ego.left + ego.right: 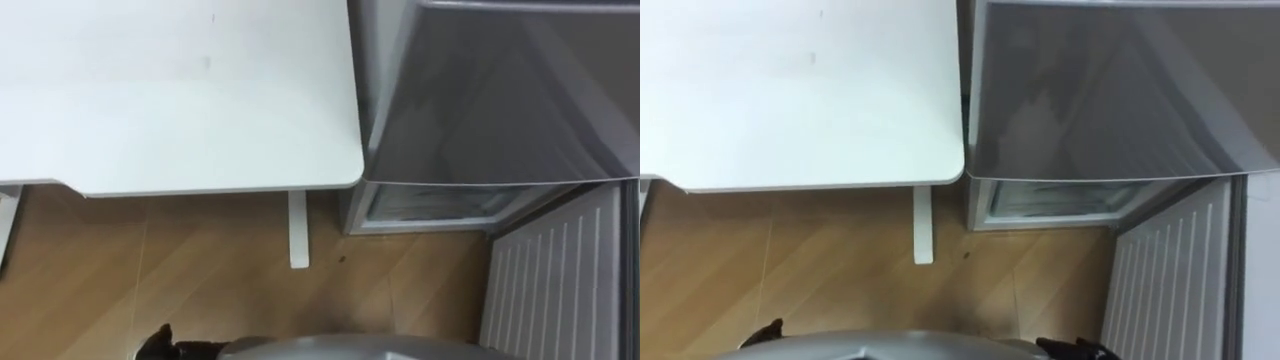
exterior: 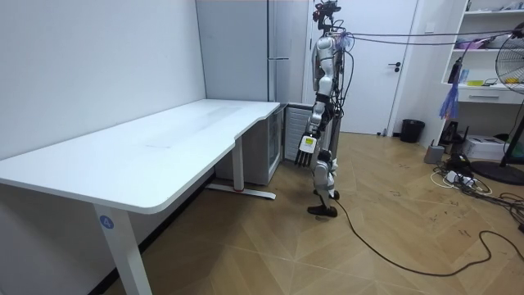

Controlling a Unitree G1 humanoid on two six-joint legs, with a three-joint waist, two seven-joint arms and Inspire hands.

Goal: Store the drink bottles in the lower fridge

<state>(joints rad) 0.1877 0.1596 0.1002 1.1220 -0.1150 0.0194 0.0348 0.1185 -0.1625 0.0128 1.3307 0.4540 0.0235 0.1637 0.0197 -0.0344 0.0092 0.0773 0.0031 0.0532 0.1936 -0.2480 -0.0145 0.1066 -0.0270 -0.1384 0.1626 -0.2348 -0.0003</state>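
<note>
Right of the tabletop (image 1: 180, 90), the lower fridge (image 1: 430, 205) stands open, yet loading looks unstarted: the left hand (image 2: 306, 146) hangs with straight, empty fingers; of the right hand (image 1: 1075, 348) I cannot tell.

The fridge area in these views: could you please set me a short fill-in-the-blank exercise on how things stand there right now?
1. The lower door of the grey fridge stands ___.
2. Seen from the robot's head, the white table lies to the fridge's ___.
3. In the room view the robot stands upright on a ___ floor, close to the fridge.

Missing words: open; left; wooden.
</note>
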